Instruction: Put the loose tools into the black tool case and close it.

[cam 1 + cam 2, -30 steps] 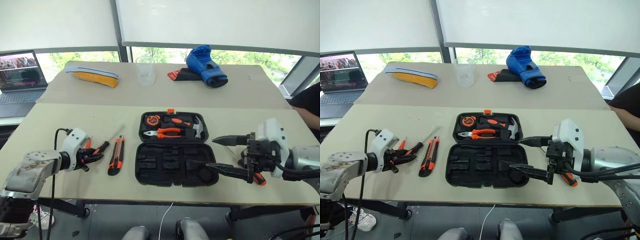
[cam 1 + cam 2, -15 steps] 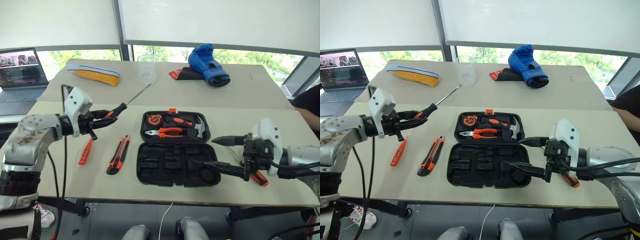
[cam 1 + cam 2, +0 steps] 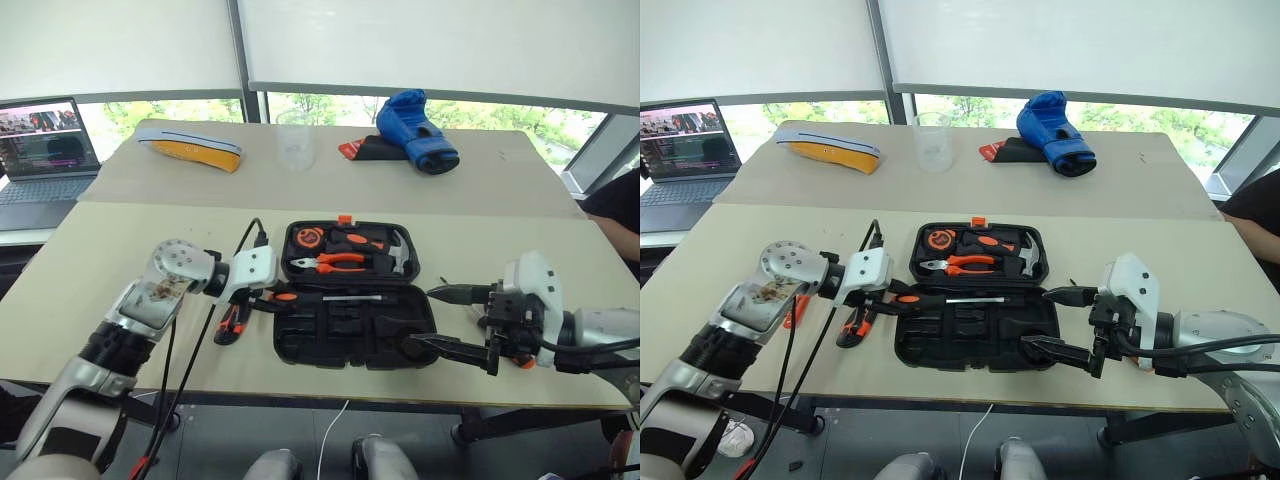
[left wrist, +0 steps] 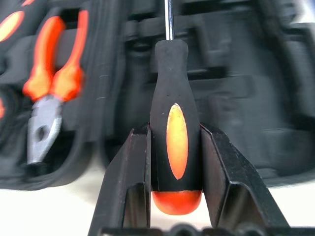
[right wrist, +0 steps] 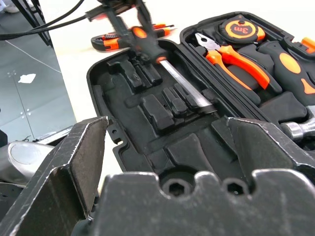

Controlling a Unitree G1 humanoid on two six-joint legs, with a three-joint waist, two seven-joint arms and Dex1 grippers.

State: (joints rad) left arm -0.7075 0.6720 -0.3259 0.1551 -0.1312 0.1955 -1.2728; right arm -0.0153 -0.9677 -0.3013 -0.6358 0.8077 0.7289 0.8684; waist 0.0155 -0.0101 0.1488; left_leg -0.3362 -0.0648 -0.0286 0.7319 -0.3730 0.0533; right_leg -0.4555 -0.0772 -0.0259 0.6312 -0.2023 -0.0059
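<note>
Long beige table (image 3: 120, 260) carries everything. On it, the black moulded-plastic clamshell tool case (image 3: 355, 335) lies open flat: far half holds the orange-handled pliers (image 3: 325, 263), hammer and tape measure; near half shows empty shaped recesses.

Left gripper (image 3: 268, 297) is closed on the handle of a black-and-orange handled screwdriver (image 3: 310, 297). In the left wrist view both fingers (image 4: 129, 182) press the handle's sides near its orange butt. Shaft lies roughly level across the far edge of the near half, tip pointing toward the robot's right. Touching the plastic or just above it: cannot tell.

Right gripper (image 3: 455, 320) hangs just beside the case's right end, spread wide, holding nothing. An orange-and-black handle peeks out behind it on the table.

Orange-black utility knife (image 3: 229, 322) lies on the table just left of the case, partly hidden by the left arm. Small all-orange screwdriver (image 3: 794, 308) sits farther left, behind the forearm.

Step in hand, by my reading: seat this screwdriver in a long recess. To do it well:
- line the shaft up with the narrow channel before lowering;
- keep the tool level so the tip does not catch a ridge;
- release only once the handle rests in its pocket;
- keep the right arm clear of the lid.
</note>
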